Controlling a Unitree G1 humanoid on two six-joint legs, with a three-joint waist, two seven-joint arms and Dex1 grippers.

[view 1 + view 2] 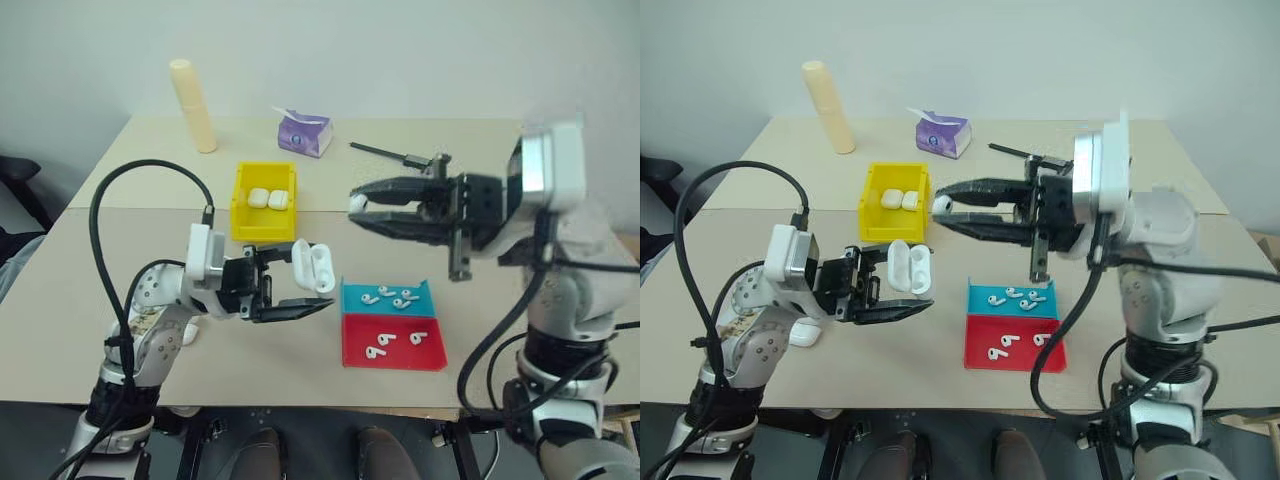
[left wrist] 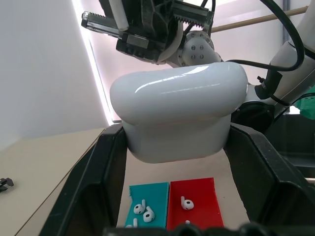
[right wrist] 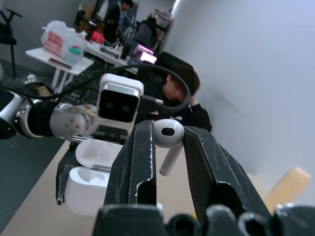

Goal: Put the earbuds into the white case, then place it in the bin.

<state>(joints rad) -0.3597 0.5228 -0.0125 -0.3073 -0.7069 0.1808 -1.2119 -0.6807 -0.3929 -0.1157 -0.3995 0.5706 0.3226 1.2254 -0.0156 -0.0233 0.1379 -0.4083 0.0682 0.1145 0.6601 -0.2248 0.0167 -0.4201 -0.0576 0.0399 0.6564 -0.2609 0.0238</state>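
Beige worktop (image 1: 120, 250) against a pale wall, two boards joined by a seam. Far side: cream upright cylinder (image 1: 193, 105); purple tissue pack (image 1: 304, 133); black tool (image 1: 385, 152) lying flat. Middle: yellow bin (image 1: 263, 200) holding two closed white cases side by side. Near side: teal tray (image 1: 388, 298) with several loose earbuds, touching the red tray (image 1: 393, 342) just in front of it, which carries two or three more. Left gripper (image 1: 300, 290): held above the worktop between the bin and the trays, pointing toward the robot's right, fingers (image 2: 83, 196) clamped on the base of a white case (image 1: 312, 265), its flip lid standing open; in the right wrist view the case (image 3: 88, 184) shows its empty wells and raised lid. Right gripper (image 1: 362, 208): raised above the worktop, just right of the bin, pointing toward the robot's left and lying higher than the case; fingers (image 3: 135, 162) closed to a narrow gap on a single earbud (image 3: 167, 140), head pinched between the tips, stem hanging below. Earbud and case are near each other but apart. Small white object (image 1: 805, 335) on the worktop beside the left arm. Background of the right wrist view: a seated person, a table with clutter.
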